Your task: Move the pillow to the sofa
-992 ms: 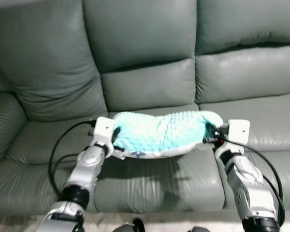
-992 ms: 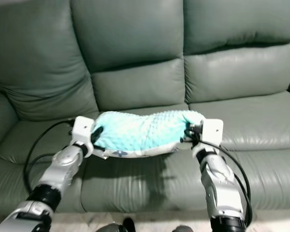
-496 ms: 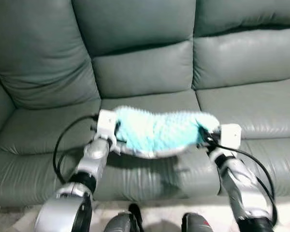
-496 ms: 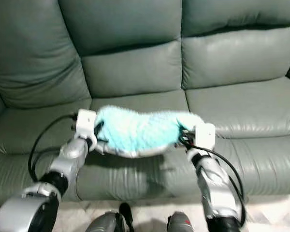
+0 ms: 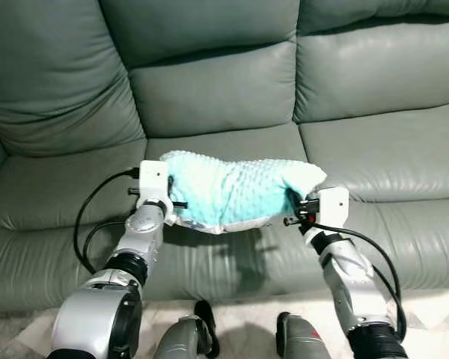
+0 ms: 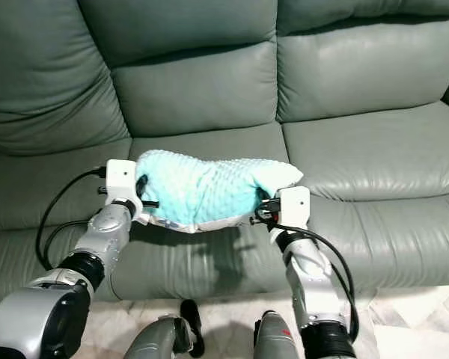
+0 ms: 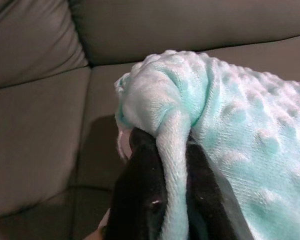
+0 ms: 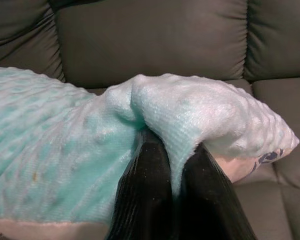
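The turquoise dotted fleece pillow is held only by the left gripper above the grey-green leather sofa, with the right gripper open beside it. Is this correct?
Not quite. Both grippers hold the turquoise dotted fleece pillow above the grey-green leather sofa: the right wrist view shows the right gripper shut on a fold, and the left gripper pinches the other end.

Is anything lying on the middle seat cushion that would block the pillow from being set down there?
Nothing visible does. The turquoise pillow hangs between the left gripper and the right gripper, each pinching one end, over the front of the sofa's middle seat cushion. That cushion's surface behind and below the pillow is bare leather.
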